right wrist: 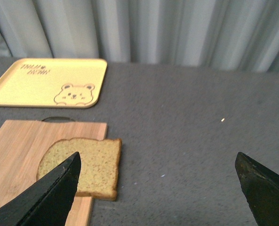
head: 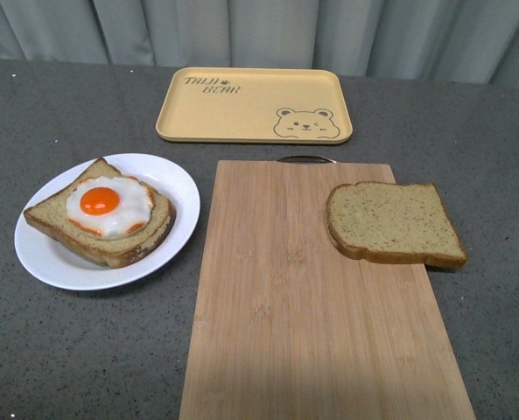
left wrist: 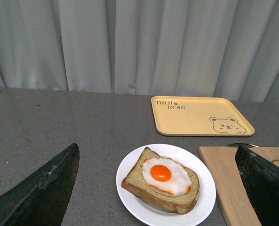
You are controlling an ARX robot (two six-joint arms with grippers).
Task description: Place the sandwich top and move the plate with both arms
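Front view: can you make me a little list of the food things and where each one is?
cutting board: wooden, in the middle
sandwich top: plain bread, flat on the cutting board's right edge, partly hanging over it
plate: white, left of the cutting board
egg bread: on the plate, fried egg on top
yellow tray: at the back, bear drawing on it
left gripper: open, holding nothing
right gripper: open, holding nothing
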